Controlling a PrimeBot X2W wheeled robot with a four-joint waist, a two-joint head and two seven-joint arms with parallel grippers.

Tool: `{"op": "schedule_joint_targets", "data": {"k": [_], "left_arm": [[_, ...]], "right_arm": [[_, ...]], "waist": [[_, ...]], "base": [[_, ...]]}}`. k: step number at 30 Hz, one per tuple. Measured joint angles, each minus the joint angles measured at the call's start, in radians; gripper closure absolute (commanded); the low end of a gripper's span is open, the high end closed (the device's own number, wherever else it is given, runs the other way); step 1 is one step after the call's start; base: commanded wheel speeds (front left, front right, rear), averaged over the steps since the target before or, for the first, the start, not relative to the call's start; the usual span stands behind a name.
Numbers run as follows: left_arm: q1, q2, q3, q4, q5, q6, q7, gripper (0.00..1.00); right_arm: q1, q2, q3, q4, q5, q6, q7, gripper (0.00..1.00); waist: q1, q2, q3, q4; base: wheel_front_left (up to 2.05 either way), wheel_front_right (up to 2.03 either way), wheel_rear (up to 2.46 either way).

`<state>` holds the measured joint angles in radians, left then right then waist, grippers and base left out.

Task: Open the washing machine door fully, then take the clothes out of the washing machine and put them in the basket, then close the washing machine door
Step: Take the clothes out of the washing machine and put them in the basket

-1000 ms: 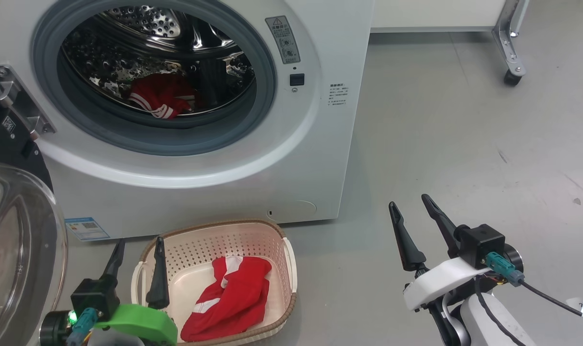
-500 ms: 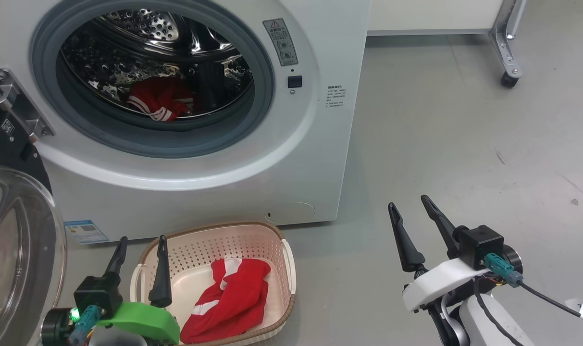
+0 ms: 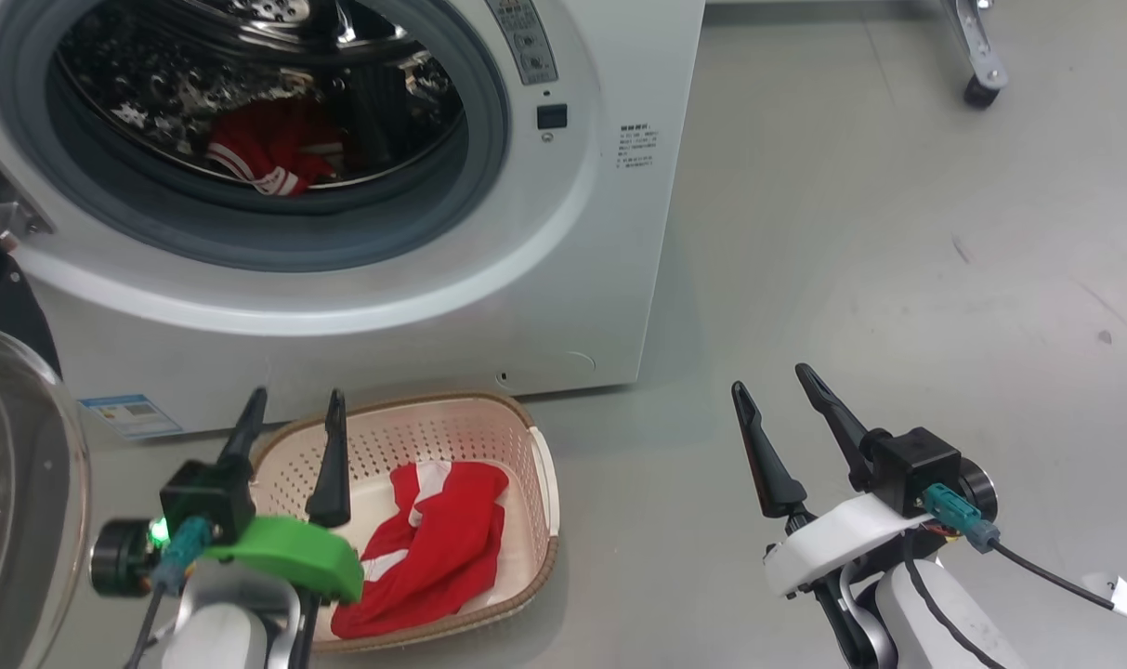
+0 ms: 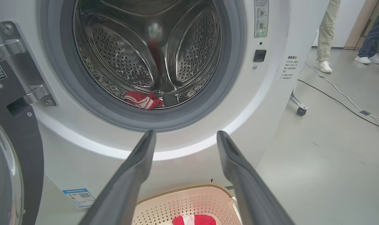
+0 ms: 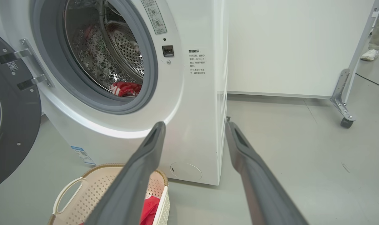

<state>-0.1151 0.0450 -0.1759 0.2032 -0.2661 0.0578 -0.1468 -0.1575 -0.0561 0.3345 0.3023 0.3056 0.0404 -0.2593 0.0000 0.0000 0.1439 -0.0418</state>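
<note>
The washing machine door (image 3: pixel 15 483) stands swung wide at the left, leaving the washing machine (image 3: pixel 386 316) open for reaching. One red garment (image 3: pixel 433 548) lies in the basket (image 3: pixel 537 465) at its foot. A second garment (image 3: pixel 266 153) sits deep inside, partly hidden. The left hand (image 3: pixel 297 398) hovers above the basket's left edge, fingers apart, empty. The right hand (image 3: pixel 769 381), likewise apart, waits rightward.

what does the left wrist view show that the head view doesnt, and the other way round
Left wrist view adds: two people's legs at upper right and floor cables. Head view adds: the right pincer, open, with its black cable. Shared: the washing machine, the red striped garment inside it, the open door, the basket holding a red garment, the open left pincer.
</note>
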Motion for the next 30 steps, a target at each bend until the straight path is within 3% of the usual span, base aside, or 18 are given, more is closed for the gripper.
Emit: {"op": "schedule_joint_targets", "data": {"k": [13,30], "left_arm": [[-0.243,0.014,0.011,0.054,0.004,0.007,0.124,0.00],[-0.645,0.156,0.105,0.175,0.002,-0.002,0.328,0.00]], "right_arm": [[-0.083,0.000,0.043,-0.057,-0.007,0.001,0.000,0.00],[-0.198,-0.001,0.107,-0.146,0.048,-0.015,0.000,0.00]], "waist": [[0.0001,0.0000,0.158,-0.053],[0.0002,0.0000,0.392,-0.172]], "base": [[0.00,0.00,0.00],[0.00,0.00,0.00]]}}
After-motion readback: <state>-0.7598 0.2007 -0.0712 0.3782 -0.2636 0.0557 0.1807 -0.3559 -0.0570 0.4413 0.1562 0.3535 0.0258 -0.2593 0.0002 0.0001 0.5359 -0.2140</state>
